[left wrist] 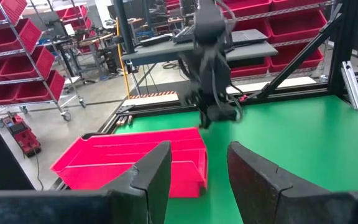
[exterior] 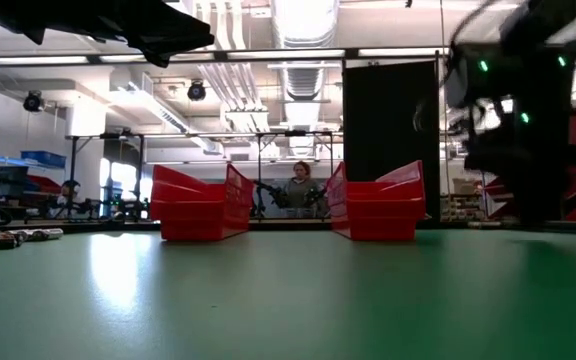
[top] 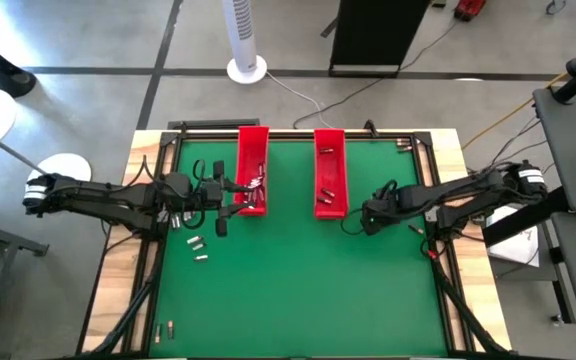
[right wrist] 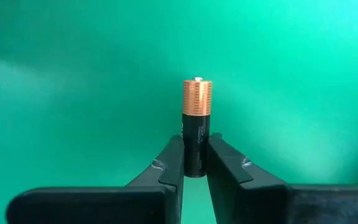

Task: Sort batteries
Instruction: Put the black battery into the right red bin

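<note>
My right gripper (right wrist: 195,163) jaws pinch battery (right wrist: 196,124), copper end out, over green bench (top: 318,290); my left gripper (left wrist: 197,177) jaws apart, empty, by left red tray (top: 253,170).

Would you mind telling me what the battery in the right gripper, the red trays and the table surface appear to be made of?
The battery, held in the right gripper, looks like metal in a printed wrap: a black body, a copper-coloured band with a faint sheen, and a small pale tip. The red trays look like moulded plastic, with thin glossy uniform walls. The table surface seems a smooth green mat or coating, which reflects light in the low view.
</note>
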Motion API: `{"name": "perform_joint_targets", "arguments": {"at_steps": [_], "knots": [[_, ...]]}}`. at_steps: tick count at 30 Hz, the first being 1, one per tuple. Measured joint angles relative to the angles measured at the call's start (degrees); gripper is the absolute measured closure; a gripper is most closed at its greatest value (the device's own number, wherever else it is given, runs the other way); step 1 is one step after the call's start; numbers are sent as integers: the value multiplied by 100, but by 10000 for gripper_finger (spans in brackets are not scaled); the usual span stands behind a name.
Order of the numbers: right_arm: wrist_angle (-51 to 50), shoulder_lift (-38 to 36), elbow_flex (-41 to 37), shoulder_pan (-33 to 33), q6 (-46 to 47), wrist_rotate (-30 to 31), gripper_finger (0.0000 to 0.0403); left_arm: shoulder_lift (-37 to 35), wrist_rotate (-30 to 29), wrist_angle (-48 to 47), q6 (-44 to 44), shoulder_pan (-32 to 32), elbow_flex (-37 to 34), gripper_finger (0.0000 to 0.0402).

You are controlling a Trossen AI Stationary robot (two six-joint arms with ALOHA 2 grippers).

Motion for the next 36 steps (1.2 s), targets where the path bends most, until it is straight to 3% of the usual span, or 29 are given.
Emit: {"name": "perform_joint_targets", "arguments": {"at_steps": [5,10,17,21,28,32,36], "knots": [[-928,-47,1112,5,-308,775,364,-1,0,19,0,0,0,265],[-542,31,2032,-3,-1049,1424,372,-1,0,46,0,0,0,265],[557,498,2648,-202,-2030,1542,372,-1,0,50,-22,0,0,265],[640,928,2926,-392,-2282,1507,357,-1,2,48,-60,0,0,265],[624,1397,3317,-615,-2903,948,280,-1,3,-2,-63,0,0,265],[-323,1431,3391,-756,-3033,606,249,-1,4,-13,-61,0,-2,265],[-1660,1275,3259,-788,-3633,-108,233,-1,3,-63,-61,0,-2,265]]}}
